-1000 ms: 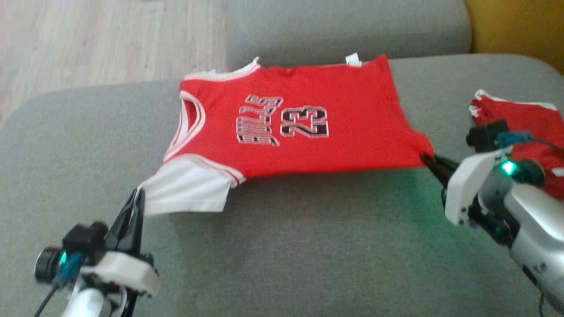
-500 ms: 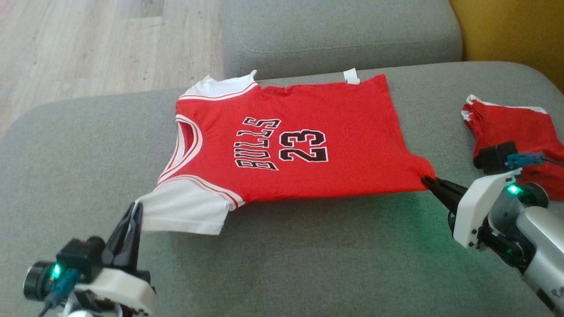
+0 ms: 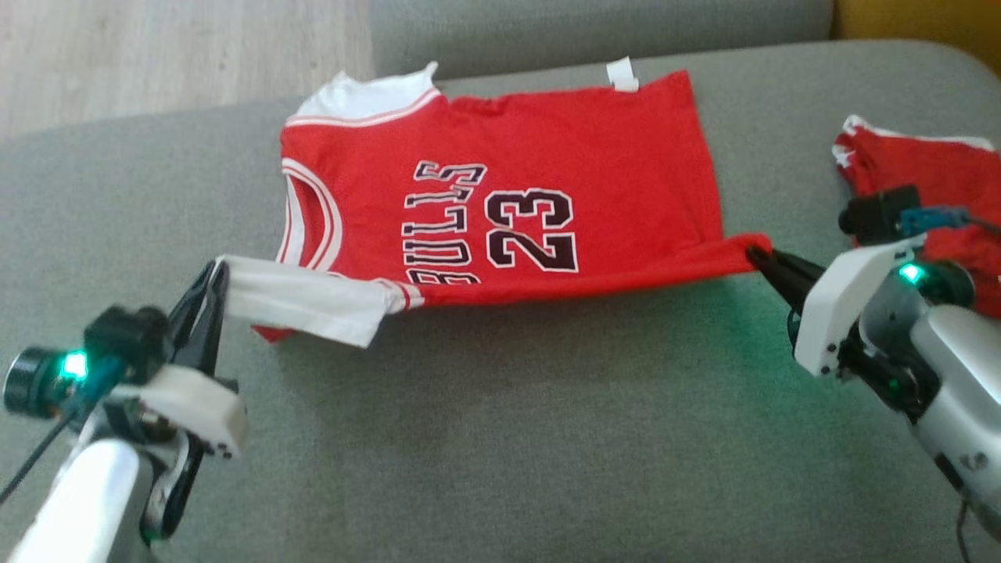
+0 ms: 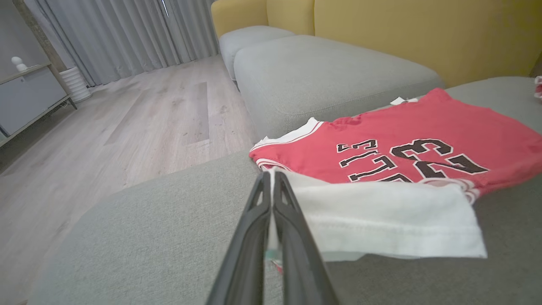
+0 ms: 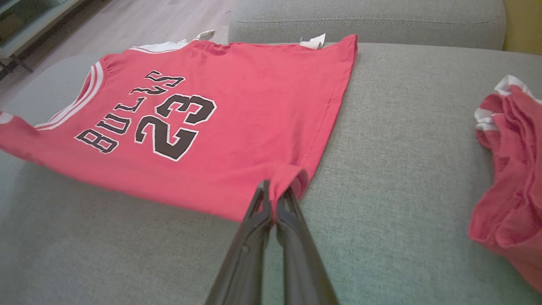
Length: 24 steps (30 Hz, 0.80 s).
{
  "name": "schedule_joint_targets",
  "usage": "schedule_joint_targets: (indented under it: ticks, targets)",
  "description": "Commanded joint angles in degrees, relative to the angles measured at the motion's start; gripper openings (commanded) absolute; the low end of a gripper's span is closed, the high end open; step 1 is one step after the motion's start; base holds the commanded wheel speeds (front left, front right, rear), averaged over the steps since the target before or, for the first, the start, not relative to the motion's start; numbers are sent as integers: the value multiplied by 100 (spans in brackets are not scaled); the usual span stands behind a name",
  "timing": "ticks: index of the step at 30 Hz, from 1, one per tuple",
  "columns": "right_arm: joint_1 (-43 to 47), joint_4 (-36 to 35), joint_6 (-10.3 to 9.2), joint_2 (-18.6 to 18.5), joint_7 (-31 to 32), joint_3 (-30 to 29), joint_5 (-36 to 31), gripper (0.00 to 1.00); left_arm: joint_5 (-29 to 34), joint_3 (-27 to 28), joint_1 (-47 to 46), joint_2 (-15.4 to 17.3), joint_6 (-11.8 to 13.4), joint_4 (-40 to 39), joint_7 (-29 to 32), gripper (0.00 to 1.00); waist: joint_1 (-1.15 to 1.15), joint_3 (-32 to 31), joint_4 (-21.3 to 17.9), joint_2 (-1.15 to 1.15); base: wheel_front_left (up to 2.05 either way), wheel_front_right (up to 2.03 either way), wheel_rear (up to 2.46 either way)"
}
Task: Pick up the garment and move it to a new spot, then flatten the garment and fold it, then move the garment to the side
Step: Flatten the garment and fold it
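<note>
- The red Bulls jersey [image 3: 500,195] lies print-up on the grey sofa cushion [image 3: 508,438]. Its near edge is raised between the two grippers.
- The left gripper [image 3: 215,274] is closed on the tip of the white sleeve [image 3: 305,301]. The right gripper [image 3: 755,254] is pinched shut on the red hem corner [image 3: 735,249].
- Both holds look thin, though how much cloth sits between the fingers is hard to judge. A sharp pull could slip a corner free and drop that side.
- The sleeve is loose cloth. Carrying it over may fold only the sleeve and leave the body bunched or skewed.
- If the two arms travel unevenly, the fold line would run crooked across the print.
- The second red garment [image 3: 931,180] lies just beside the right arm. A wide swing could snag or drag it.
</note>
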Motion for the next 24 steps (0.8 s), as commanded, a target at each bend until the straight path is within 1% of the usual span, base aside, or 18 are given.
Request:
schedule_joint_targets:
  ticks: [1,2,5,12,22,23,24]
  targets:
    - [-215,-39,37,-22,39,-54,-84,0,71,165,-489,254,-66,-33,78,0,-1,157,5,0,0,0,0]
    - [-215,-39,37,-22,39,-54,-84,0,71,165,-489,254,-66,-33,78,0,-1,157,5,0,0,0,0]
    - [-395,141,37,95,112,-50,-184,0,134,29,-846,274,-221,264,196,0,-1,320,18,0,0,0,0]
    - [-856,570,37,309,177,58,-427,0,356,-287,-1896,261,-548,1207,316,0,-1,696,11,0,0,0,0]
    - [-1402,1047,37,576,110,297,-533,0,701,-842,-3138,162,-792,2550,245,0,-1,1056,-101,0,0,0,0]
    - [-1459,1104,37,597,67,308,-555,12,712,-894,-3222,144,-805,2679,253,0,-1,1078,-110,0,0,0,0]
    - [-1531,1166,37,614,-45,300,-613,100,730,-930,-3309,129,-813,2789,225,42,-1,1103,-119,0,0,0,0]
